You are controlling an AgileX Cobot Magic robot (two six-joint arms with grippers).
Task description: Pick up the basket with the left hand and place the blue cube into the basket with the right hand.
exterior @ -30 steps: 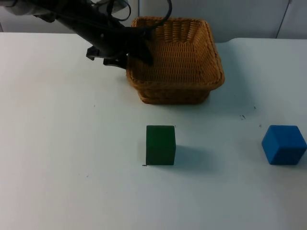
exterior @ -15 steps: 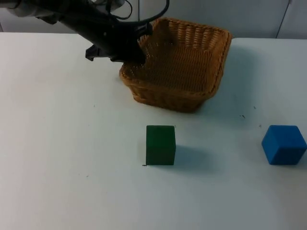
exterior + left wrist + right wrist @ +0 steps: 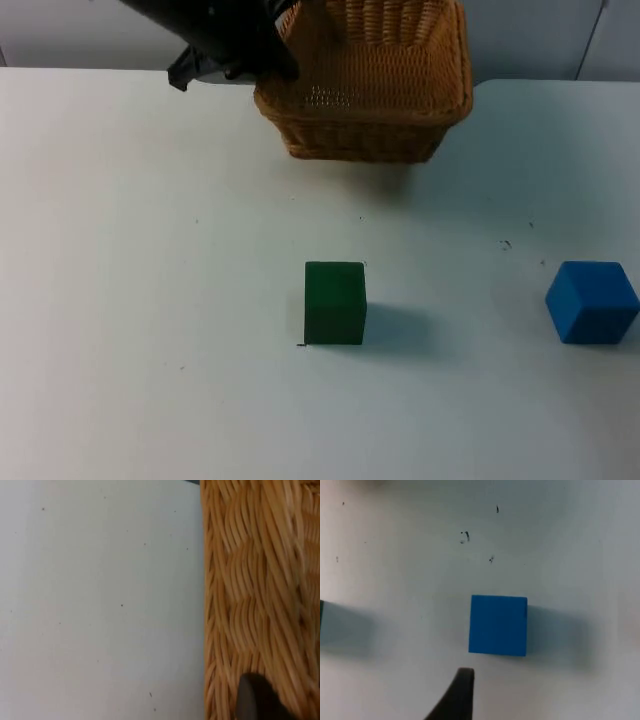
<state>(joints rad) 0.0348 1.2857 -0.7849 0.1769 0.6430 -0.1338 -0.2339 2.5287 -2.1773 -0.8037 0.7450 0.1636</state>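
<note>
Wicker basket [image 3: 375, 95] lifted, tilted, far table edge; blue cube [image 3: 591, 302] flat on table.

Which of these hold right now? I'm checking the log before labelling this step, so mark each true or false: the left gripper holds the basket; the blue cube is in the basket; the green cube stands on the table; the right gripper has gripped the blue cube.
1. The left gripper holds the basket by its rim: true.
2. The blue cube is in the basket: false, it sits on the table.
3. The green cube stands on the table: true.
4. The right gripper has gripped the blue cube: false, it hangs beside the cube, apart from it.
</note>
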